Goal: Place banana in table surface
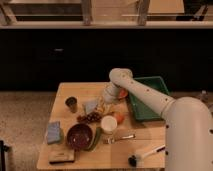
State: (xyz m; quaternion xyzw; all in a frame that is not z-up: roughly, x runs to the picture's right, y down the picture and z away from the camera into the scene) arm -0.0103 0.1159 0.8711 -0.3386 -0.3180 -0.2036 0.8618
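The banana (102,108), small and pale yellow, sits at the middle of the light tan table surface (145,136), just behind the white cup (109,123). My gripper (107,98) hangs from the white arm, which bends at its elbow (120,77). It reaches down right above the banana, at or touching its upper end. The gripper hides part of the banana.
A dark green tray (148,100) lies at the back right. An orange-red fruit (122,94) is next to the gripper and another (119,117) by the cup. A dark bowl (79,135), green vegetable (95,141), grapes (90,118), blue sponge (53,132), small dark cup (71,103), fork (121,137) and brush (145,154) crowd the table.
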